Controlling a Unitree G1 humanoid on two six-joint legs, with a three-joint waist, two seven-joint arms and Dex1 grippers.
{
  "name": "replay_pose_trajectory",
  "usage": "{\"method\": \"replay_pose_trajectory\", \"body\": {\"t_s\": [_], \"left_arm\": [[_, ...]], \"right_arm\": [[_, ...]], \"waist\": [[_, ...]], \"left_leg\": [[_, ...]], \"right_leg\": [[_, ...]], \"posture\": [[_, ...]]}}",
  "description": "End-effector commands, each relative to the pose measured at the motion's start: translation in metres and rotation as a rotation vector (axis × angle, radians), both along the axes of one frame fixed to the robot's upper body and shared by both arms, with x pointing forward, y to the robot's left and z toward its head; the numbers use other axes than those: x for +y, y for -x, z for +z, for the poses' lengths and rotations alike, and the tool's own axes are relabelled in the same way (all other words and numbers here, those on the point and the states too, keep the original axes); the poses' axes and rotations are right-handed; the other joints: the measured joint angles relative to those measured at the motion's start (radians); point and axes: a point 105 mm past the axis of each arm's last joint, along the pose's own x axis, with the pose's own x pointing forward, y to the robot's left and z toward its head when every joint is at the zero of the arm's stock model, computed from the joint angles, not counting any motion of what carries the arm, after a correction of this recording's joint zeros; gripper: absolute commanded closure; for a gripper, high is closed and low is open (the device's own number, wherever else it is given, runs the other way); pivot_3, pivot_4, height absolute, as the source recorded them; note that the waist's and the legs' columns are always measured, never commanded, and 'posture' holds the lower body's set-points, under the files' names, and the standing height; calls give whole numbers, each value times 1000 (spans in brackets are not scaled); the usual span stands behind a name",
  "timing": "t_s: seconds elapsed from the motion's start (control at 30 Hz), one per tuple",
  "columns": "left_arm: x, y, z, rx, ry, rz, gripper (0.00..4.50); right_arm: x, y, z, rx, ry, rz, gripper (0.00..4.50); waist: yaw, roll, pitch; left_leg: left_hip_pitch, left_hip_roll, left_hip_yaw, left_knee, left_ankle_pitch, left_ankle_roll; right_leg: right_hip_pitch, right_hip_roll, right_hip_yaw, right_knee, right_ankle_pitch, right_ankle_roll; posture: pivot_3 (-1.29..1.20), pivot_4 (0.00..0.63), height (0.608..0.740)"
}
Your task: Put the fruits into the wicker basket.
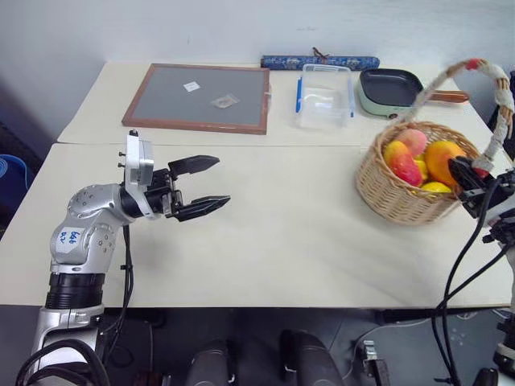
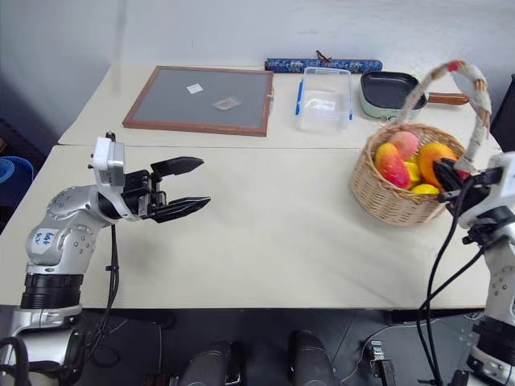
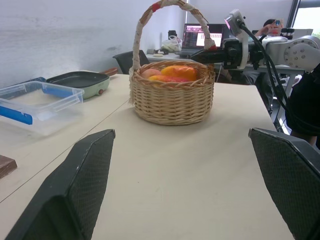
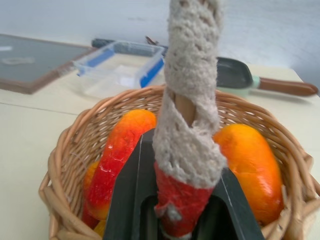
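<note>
Right gripper (image 4: 186,212): fingers clamped on the base of the wicker basket's handle, at the cloth wrap with its red tie, by the right edge of the surface.
Wicker basket (image 1: 402,197): stands near the right edge of the surface (image 1: 273,241); its arched handle (image 1: 499,84) rises over the rim.
Fruits: all lie inside the basket. A red-orange mango (image 4: 117,155) sits beside a rounder orange fruit (image 4: 250,167); a pink peach (image 1: 414,141) lies toward the far rim; yellow fruit (image 1: 435,187) shows low between them.
Left gripper (image 1: 201,186): fingers spread wide apart, holding nothing, hovering over the left part of the surface and pointing toward the basket, well apart from it.
Left arm label (image 1: 71,238): blue handwriting on a white sticker, too small to read.
Far edge: framed grey board (image 1: 201,96), clear plastic box (image 1: 324,96) with blue clips, green pan (image 1: 390,90) with wooden handle, dark patterned roll (image 1: 319,62).
Left wrist view, background: a lit laptop screen (image 3: 202,37), writing unreadable.
</note>
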Motion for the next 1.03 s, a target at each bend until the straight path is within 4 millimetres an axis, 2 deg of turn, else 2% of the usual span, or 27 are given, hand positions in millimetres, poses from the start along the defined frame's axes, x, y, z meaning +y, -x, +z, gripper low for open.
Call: {"method": "replay_pose_trajectory", "body": {"t_s": [0.03,0.07,0.13,0.2,0.33,0.43,0.53,0.63,0.7,0.77,0.87,0.93,1.03], "left_arm": [[1,4,8,-44,-5,-3,0],[1,4,7,-43,-6,-1,0],[2,6,6,-27,-1,-1,0],[4,6,4,-21,0,3,0],[5,7,0,-13,-15,9,0],[23,10,-15,50,-69,45,0],[52,20,-46,107,-198,138,0],[66,29,-62,141,-262,167,0],[76,35,-76,165,-303,205,0],[82,41,-86,148,-333,257,0],[80,43,-91,100,-367,319,0],[76,44,-92,81,-363,326,0],[72,46,-89,47,-356,336,0]], "right_arm": [[-15,6,9,-11,61,30,4306],[-18,7,2,47,4,66,3956],[-28,10,-3,58,74,31,3324],[-33,13,1,28,80,13,2720],[-34,26,13,-25,198,17,1325],[-23,58,14,-44,259,180,368],[-18,74,-5,70,294,243,368],[-10,75,-22,129,373,247,368],[10,76,-33,117,377,345,368],[49,79,-55,122,412,548,9],[96,73,-77,71,451,735,9],[115,65,-84,26,458,790,9],[133,50,-91,-18,444,825,9]], "waist": [[2,0,0],[3,0,0],[6,0,0],[7,0,0],[7,0,0],[8,0,0],[2,1,0],[-4,1,0],[-3,1,-1],[-1,1,-1],[1,1,-1],[2,1,0],[3,1,0]], "left_leg": [[0,0,0,0,0,0],[0,0,0,0,0,0],[0,0,-1,1,0,0],[0,0,-1,1,0,1],[0,-1,-1,1,0,1],[0,-1,-1,0,0,1],[1,0,-2,-3,0,0],[2,4,1,-2,-1,0],[2,3,1,-2,-3,2],[3,4,1,-1,-5,4],[4,7,0,-1,-8,3],[4,7,0,-1,-8,2],[4,6,0,0,-6,-1]], "right_leg": [[0,0,0,0,0,0],[0,0,0,0,0,0],[1,0,0,-1,0,0],[2,0,-1,-1,0,0],[2,-1,-1,-2,0,0],[2,-1,-1,-2,0,0],[3,0,-1,-5,0,0],[4,0,-1,-8,0,0],[4,-1,0,-8,0,-1],[5,-3,0,-8,0,-2],[6,-4,1,-8,1,-3],[6,-4,0,-8,1,-3],[6,-4,0,-7,1,-3]], "posture": [[0,150,740],[0,150,740],[0,150,740],[0,150,740],[0,150,740],[0,150,740],[0,150,740],[0,150,740],[0,150,740],[0,150,740],[0,150,740],[0,150,740],[0,150,740]]}}
